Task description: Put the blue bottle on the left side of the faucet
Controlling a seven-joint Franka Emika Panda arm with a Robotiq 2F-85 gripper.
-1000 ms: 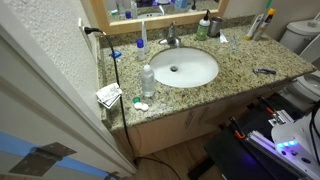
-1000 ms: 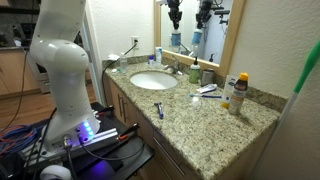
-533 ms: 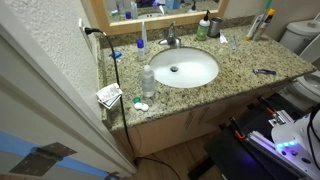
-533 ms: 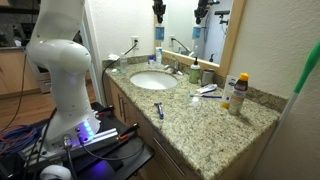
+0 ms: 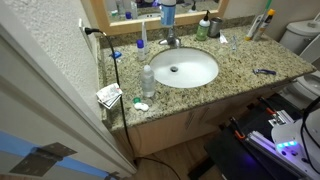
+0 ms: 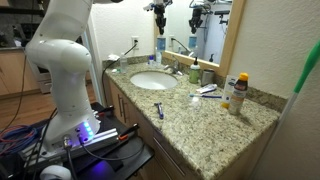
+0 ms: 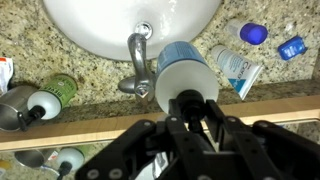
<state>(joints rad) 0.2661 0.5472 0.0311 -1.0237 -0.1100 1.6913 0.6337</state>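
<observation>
Shifted since a second ago: gripper (image 7: 191,105), along the counter's (image 7: 285,95) back edge, clear of the faucet (image 7: 138,62). Fingers: pinching the blue bottle (image 7: 185,70), held aloft just beside the faucet. Handling: lower straight into the narrow gap before the tube (image 7: 237,72); release only once seated.

The blue bottle (image 7: 185,65) shows a blue wall and a pale top. The faucet (image 7: 140,62) is silver-grey. The sink (image 5: 203,66) is white, the worktop (image 5: 242,58) speckled beige and brown, the gripper (image 7: 193,102) black.
</observation>
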